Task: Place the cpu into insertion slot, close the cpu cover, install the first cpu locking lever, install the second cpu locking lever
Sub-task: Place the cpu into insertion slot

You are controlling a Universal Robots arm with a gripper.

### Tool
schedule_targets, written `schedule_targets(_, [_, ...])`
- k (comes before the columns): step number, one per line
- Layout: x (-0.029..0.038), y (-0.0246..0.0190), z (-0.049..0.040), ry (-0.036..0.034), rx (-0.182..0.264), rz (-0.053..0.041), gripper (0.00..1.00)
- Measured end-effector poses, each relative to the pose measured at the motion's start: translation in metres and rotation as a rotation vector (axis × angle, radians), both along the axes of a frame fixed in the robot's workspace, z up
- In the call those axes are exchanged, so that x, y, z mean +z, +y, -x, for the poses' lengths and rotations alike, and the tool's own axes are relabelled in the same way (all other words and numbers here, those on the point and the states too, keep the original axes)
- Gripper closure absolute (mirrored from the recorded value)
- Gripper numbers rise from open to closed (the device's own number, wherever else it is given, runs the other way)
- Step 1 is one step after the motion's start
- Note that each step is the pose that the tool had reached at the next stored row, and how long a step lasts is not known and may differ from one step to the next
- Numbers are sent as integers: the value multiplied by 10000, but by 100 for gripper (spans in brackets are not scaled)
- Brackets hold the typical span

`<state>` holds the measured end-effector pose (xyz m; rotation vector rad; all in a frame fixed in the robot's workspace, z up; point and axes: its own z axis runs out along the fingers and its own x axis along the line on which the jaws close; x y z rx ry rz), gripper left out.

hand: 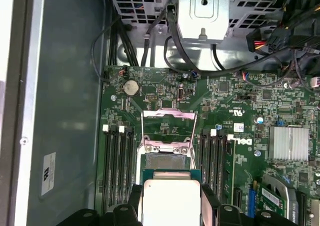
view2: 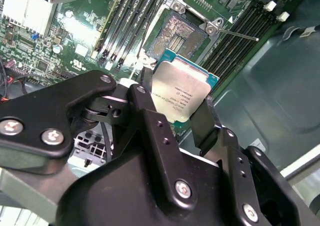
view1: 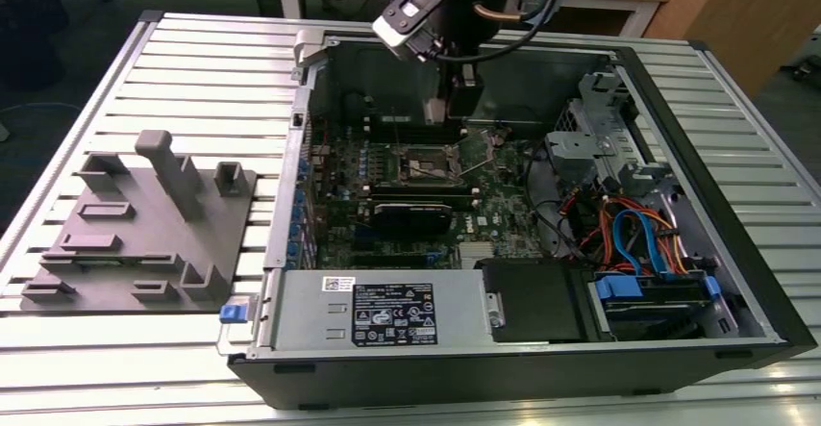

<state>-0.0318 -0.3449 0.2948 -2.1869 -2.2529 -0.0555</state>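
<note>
I count one small, square cpu (view2: 182, 93) with a dull silvery metal top, pinched at opposite edges by my black gripper (view2: 176, 105). Its top faces both wrist cameras, close to the one dark-centred, silver-rimmed insertion slot (view2: 177, 36). The thin silvery cpu cover (hand: 168, 115) stands raised.

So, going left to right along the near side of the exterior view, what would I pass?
grey moulded plastic tray with upright blocks → small blue plastic tab → silvery metal box with a white label → black square box → blue plastic bracket
</note>
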Motion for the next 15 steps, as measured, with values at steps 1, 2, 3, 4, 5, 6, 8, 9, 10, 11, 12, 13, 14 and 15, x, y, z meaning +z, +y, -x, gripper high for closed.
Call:
schedule_targets(1, [-18, 0, 0, 0, 0, 0, 46])
schedule_targets(2, [-36, 0, 0, 1, -1, 1, 46])
schedule_targets(3, [-55, 1, 0, 0, -1, 0, 46])
schedule_targets(4, [-73, 1, 0, 0, -1, 1, 46])
schedule_targets(5, [-92, 1, 0, 0, -1, 0, 46])
schedule_targets(6, [-109, 1, 0, 1, -1, 0, 46])
schedule_targets(8, [-145, 1, 0, 0, 0, 1, 46])
schedule_targets(9, [-162, 1, 0, 0, -1, 0, 46])
schedule_targets(10, [-175, 1, 0, 0, -11, 0, 46])
schedule_targets(11, [-188, 0, 0, 0, -39, 0, 46])
schedule_targets(12, [-200, 1, 0, 0, -78, 0, 46])
schedule_targets(13, [-208, 0, 0, 0, -112, 0, 46])
schedule_targets(14, [-211, 1, 1, 0, -118, 0, 46])
schedule_targets(15, [-211, 0, 1, 2, -119, 4, 46])
